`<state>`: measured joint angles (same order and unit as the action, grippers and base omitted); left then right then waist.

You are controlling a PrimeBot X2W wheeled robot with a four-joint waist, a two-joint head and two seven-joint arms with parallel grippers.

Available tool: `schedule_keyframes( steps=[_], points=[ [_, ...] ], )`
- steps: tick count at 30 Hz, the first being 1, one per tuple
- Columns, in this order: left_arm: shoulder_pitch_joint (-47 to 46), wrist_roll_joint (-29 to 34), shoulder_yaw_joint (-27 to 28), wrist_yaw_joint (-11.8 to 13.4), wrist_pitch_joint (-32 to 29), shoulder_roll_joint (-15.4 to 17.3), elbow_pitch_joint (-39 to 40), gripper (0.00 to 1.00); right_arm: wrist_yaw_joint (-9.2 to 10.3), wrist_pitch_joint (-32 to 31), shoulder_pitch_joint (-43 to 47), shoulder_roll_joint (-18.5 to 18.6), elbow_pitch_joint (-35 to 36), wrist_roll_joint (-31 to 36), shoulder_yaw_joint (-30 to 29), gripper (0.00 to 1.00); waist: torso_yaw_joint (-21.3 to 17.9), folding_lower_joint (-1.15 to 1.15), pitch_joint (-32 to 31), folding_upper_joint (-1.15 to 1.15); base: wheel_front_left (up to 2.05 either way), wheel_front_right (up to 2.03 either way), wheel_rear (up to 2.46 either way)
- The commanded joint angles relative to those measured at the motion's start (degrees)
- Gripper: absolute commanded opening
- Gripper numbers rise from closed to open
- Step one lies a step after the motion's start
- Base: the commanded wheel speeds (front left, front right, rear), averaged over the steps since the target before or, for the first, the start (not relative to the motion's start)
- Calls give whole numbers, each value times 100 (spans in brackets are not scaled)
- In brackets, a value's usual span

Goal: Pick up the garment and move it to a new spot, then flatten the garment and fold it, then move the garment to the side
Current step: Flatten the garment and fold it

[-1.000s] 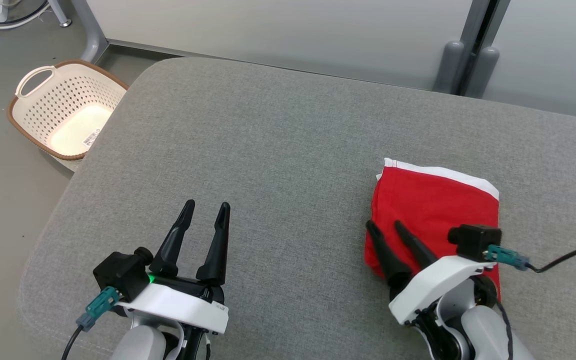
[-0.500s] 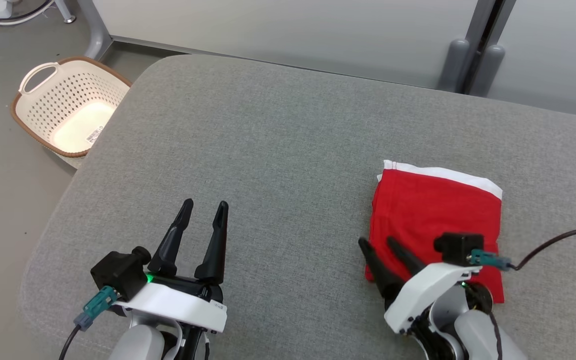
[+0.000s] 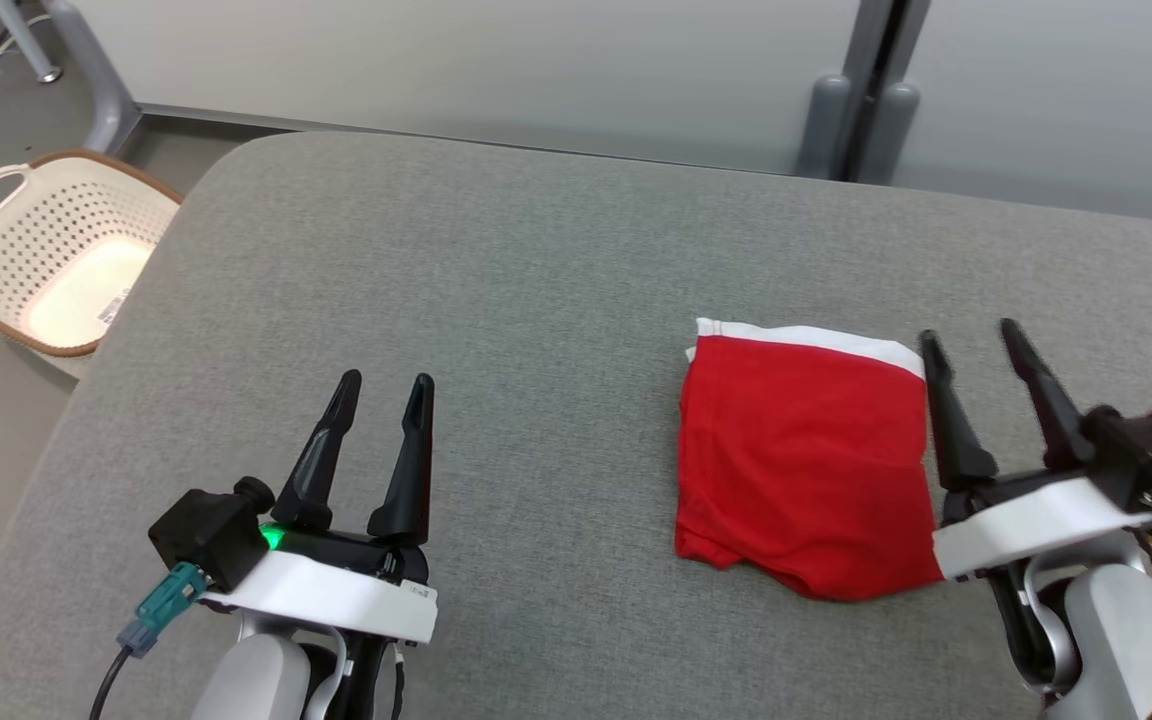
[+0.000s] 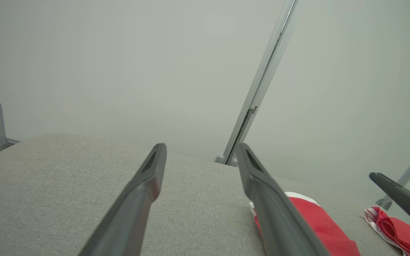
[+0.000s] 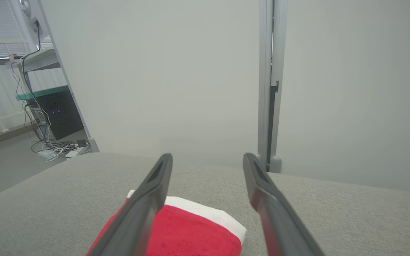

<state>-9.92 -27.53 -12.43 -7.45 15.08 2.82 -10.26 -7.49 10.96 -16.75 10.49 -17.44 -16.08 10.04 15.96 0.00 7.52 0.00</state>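
Note:
The garment (image 3: 801, 460) is a red folded piece with a white band along its far edge, lying flat on the grey padded table (image 3: 536, 260). My right gripper (image 3: 968, 332) stands open just beside the garment's right edge, with nothing between its fingers. In the right wrist view the garment (image 5: 198, 231) lies under and left of my open right gripper (image 5: 208, 156). My left gripper (image 3: 385, 380) is open and empty over bare table, well left of the garment. In the left wrist view my left gripper (image 4: 200, 146) is open, and the garment (image 4: 319, 220) shows past its right finger.
A cream perforated basket (image 3: 36, 270) stands on the floor off the table's left edge. Grey wall panels with a post (image 3: 856, 110) rise behind the table. Another red and white cloth (image 4: 393, 227) lies far to the right, near a finger (image 4: 400, 199) of the other gripper.
The head camera has shifted, so the scene sits further left. My right gripper has left the garment's near left part and now stands beside its right edge. The garment and left gripper stayed put.

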Motion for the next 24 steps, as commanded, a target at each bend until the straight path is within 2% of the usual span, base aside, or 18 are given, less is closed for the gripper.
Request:
schedule_keyframes(
  steps=[1,5,10,16,24],
  points=[
    [-89,45,39,-4,9,22,30,100,1,108,152,-75,96,163,-165,100,-97,0,8,0,0,0,0],
    [-86,135,56,-4,8,17,54,100,1,289,457,-201,358,814,-566,100,-238,0,41,0,0,0,0],
    [43,495,82,-4,9,19,85,100,2,392,822,-428,566,1170,-947,100,-382,0,69,0,0,0,0],
    [198,707,125,-5,9,18,87,100,2,424,1019,-612,633,1373,-1147,100,-470,0,76,0,0,0,0],
    [171,685,87,-5,9,19,95,100,2,433,1015,-690,613,1438,-1161,100,-482,0,90,0,0,0,0]
  ],
)
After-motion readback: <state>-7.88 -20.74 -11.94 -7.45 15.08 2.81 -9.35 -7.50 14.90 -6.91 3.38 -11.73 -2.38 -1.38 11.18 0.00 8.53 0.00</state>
